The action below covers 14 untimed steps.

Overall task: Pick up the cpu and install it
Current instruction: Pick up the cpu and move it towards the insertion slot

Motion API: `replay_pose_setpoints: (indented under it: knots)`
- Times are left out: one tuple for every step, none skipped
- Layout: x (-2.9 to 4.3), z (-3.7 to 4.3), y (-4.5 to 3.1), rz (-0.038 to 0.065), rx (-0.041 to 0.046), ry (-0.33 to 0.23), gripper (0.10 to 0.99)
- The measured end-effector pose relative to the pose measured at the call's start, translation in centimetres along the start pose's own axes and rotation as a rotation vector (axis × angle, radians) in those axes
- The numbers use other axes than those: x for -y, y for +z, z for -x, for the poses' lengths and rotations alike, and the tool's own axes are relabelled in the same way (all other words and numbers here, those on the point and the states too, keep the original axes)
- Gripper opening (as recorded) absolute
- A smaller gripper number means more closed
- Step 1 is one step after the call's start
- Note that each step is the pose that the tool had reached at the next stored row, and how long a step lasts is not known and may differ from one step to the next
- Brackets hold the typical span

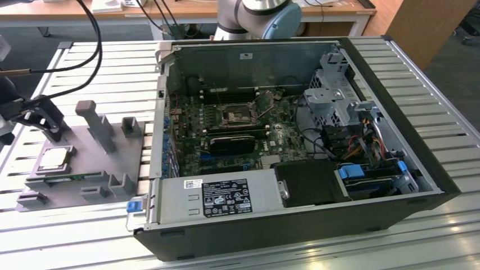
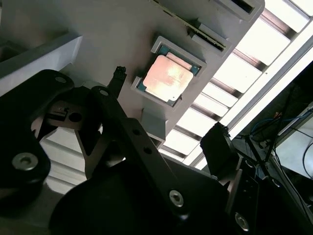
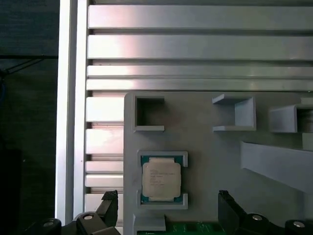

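CPU [image 1: 55, 160] lies flat in a square pocket of the grey fixture [image 1: 101, 169], which sits on the slatted metal surface [image 1: 82, 225] towards the exterior view's left, beside the open case [image 1: 300, 236]. In the first wrist view I see its silvery top [image 3: 161, 179] with a thin green border and a few lines of faint print, too small for me to read.

My end effector [image 1: 41, 126] hangs just over the fixture with its black fingers [image 3: 110, 205] spread wide and nothing between them. In both wrist views the two fingers stand either side of the CPU's pocket and clear of the chip [image 2: 167, 78]. A strip of green board [image 3: 195, 228] lies in the fixture just beside the pocket.

Inside the case, the socket [image 1: 236, 115] sits on the motherboard near the middle. The grey power supply carries a black label [image 1: 225, 198] with white print and symbols, which I cannot make out.
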State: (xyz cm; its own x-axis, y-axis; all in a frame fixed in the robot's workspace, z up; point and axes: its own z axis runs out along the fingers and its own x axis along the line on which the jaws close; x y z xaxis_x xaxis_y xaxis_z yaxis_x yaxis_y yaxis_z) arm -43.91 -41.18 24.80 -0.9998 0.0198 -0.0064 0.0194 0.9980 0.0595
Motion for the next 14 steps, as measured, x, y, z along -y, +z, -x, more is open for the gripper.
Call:
replay_pose_setpoints:
  knots:
    - [0.01, 0.0, 0.15, 0.0, 0.0004, 0.005, 0.89]
    - [0.02, 0.0, 0.3, 0.0, 0.0008, 0.013, 0.89]
    - [0.03, 0.01, 0.47, 0.0, 0.0014, 0.023, 0.89]
    - [0.04, 0.0, 0.63, 0.0, 0.0016, 0.028, 0.89]
    - [0.05, 0.0, 0.77, 0.0, 0.0017, 0.028, 0.89]
    - [0.06, 0.0, 0.89, -0.001, 0.0018, 0.029, 0.89]
    - [0.07, 0.0, 1.04, -0.001, 0.0018, 0.029, 0.89]
    - [0.08, -0.01, 1.16, -0.002, 0.0017, 0.029, 0.89]
    - [0.11, -0.01, 1.74, -0.004, 0.001, 0.028, 0.89]
    - [0.11, -0.01, 1.86, -0.004, -0.0005, 0.028, 0.89]
    - [0.12, -0.02, 1.95, -0.004, -0.0015, 0.025, 0.89]
    - [0.13, -0.02, 2.02, -0.004, -0.0022, 0.021, 0.89]
    - [0.14, -0.01, 2.11, -0.004, -0.0027, 0.019, 0.89]
    - [0.15, -0.01, 2.22, -0.004, -0.0034, 0.018, 0.89]
